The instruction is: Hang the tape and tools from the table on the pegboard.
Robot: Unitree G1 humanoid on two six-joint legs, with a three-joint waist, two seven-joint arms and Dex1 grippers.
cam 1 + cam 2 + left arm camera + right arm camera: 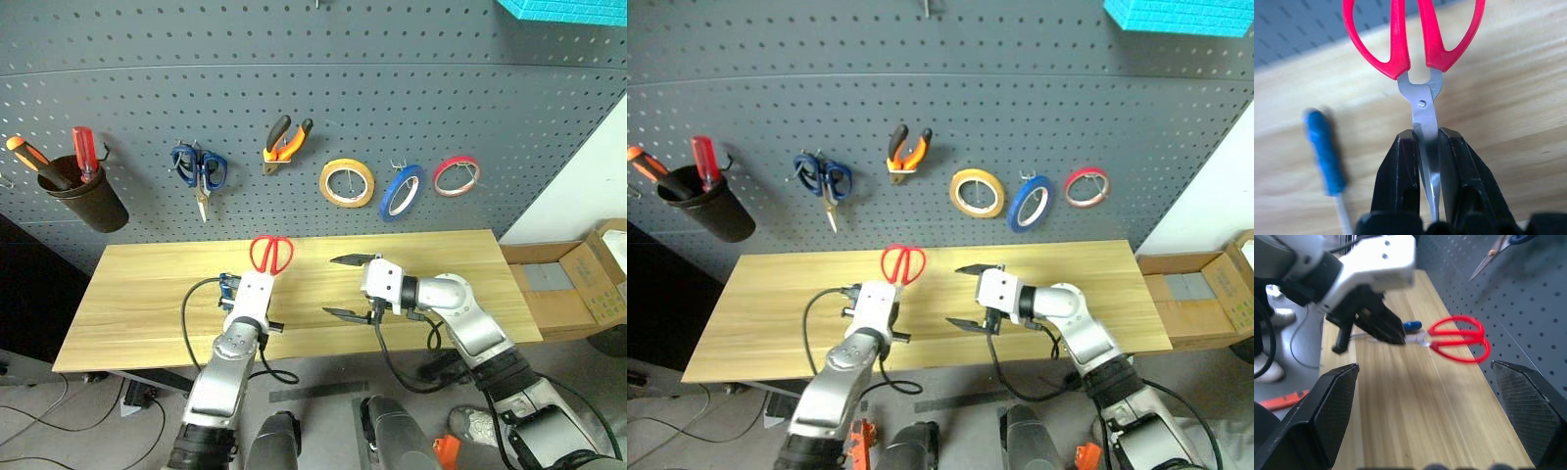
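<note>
The red-handled scissors are showing two bright red loop handles above short steel blades joined at a small pivot, and they are held in the air over the table, handles towards the pegboard. The blue-handled screwdriver is lying on the wood beside them.

The table is presenting light yellow planks, and the dark grey pegboard behind it is carrying the pliers with orange and black handles, blue-handled scissors, a yellow tape roll, the blue tape, a red-pink tape ring and a black cup with screwdrivers. A cardboard box is sitting on the floor at the right.

The left gripper is clamping the scissors by the blades, the handles pointing away from it. The right gripper is hanging over the table to the right, its fingers spread wide and holding nothing, pointing towards the scissors.
</note>
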